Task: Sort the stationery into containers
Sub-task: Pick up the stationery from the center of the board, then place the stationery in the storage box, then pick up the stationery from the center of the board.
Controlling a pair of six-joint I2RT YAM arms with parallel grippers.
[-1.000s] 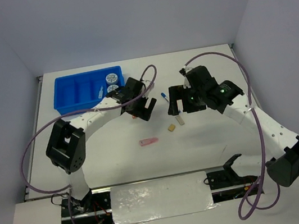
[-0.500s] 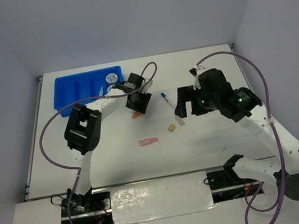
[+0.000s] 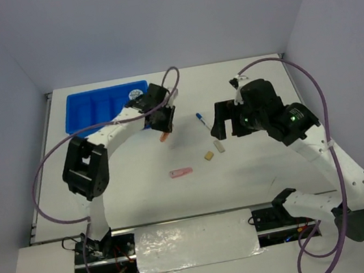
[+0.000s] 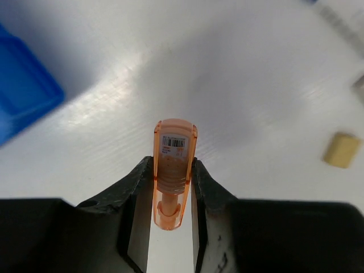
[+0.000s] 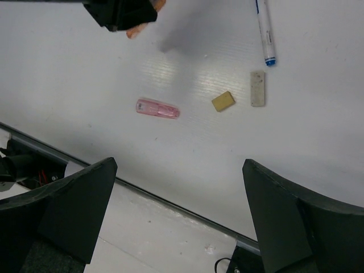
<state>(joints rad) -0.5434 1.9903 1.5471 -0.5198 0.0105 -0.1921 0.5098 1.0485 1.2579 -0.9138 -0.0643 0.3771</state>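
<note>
My left gripper (image 4: 172,166) is shut on an orange flat clip (image 4: 173,170), which sticks out past the fingertips. From above, that gripper (image 3: 164,123) and the orange clip (image 3: 164,138) sit just right of the blue tray (image 3: 94,109). On the table lie a pink clip (image 3: 181,172), a tan block (image 3: 208,155), a whitish block (image 3: 219,146) and a white pen with a blue cap (image 3: 203,120). My right gripper (image 3: 225,121) hangs open above them, holding nothing. The right wrist view shows the pink clip (image 5: 157,108), tan block (image 5: 223,101), whitish block (image 5: 257,89) and pen (image 5: 265,34).
A corner of the blue tray (image 4: 23,96) shows at the left of the left wrist view. The left arm's forearm crosses over the tray's right end. Purple cables loop beside both arms. The table's near edge and rail (image 5: 170,199) run across the lower part of the right wrist view.
The left gripper has closed on the orange clip and shifted slightly toward the tray. The right arm rose a little early on, then held still and open.
</note>
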